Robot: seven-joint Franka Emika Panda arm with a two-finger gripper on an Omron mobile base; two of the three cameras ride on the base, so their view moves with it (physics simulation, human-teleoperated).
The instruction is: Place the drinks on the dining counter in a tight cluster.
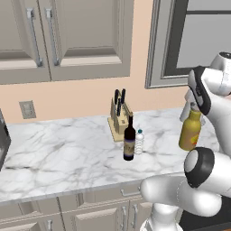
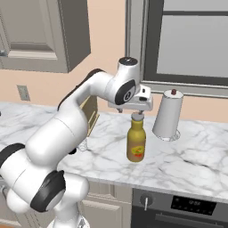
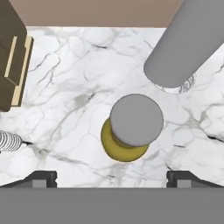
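Observation:
The squat amber bottle point(image 2: 136, 142) with a red-yellow label stands upright on the marble counter under the wall cabinets. My gripper point(image 2: 137, 111) hangs open just above its grey cap. In the hand view the cap and amber shoulder point(image 3: 127, 131) sit centred ahead of my gripper point(image 3: 111, 179), whose fingertips point(image 3: 41, 178) stand wide apart, touching nothing. Farther left, the dark wine bottle point(image 1: 129, 143) and the small clear water bottle point(image 1: 139, 141) stand side by side. The amber bottle point(image 1: 190, 131) is partly behind my arm. The dining counter is out of view.
A wooden knife block point(image 1: 119, 118) stands just behind the wine and water bottles. A tall grey cylinder on a round base point(image 2: 168, 116) stands close to the right of the amber bottle, under the window. An oven front point(image 2: 187, 205) sits below the counter edge.

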